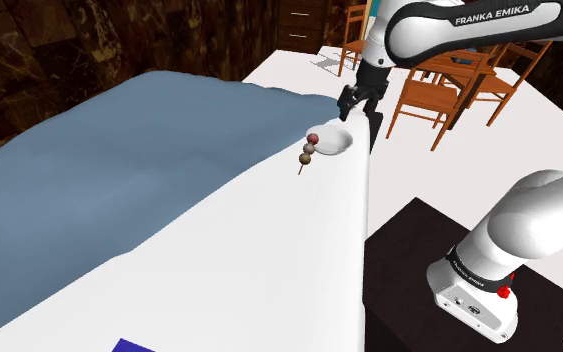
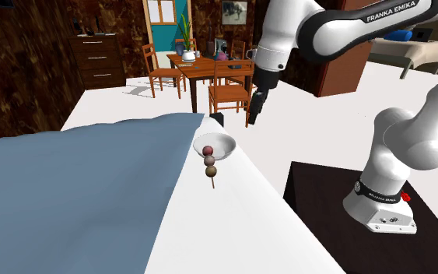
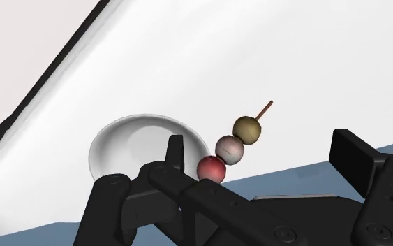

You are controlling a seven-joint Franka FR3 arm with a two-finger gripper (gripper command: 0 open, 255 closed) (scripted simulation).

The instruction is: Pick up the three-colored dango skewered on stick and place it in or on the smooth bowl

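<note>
My claw (image 2: 250, 121) hangs open & empty above the bowl (image 2: 228, 138), on the side away from the dango (image 2: 210, 159). Fingers (image 3: 355, 159) are wide apart, nothing btwn them. The dango lies w/ its red ball at the bowl's rim, touching it or just over it, can't tell which. The pale ball is just outside the bowl. The olive ball & stick tip point away from it on the bed (image 1: 269, 250).

My read: the skewer is only propped on the bowl, so the step is to grasp it. Best go across and down to the dango, fingers left apart. A light skewer balanced there prob rolls off at a nudge. I'd grip across the middle ball, lift, then let go over the bowl's centre.
</note>
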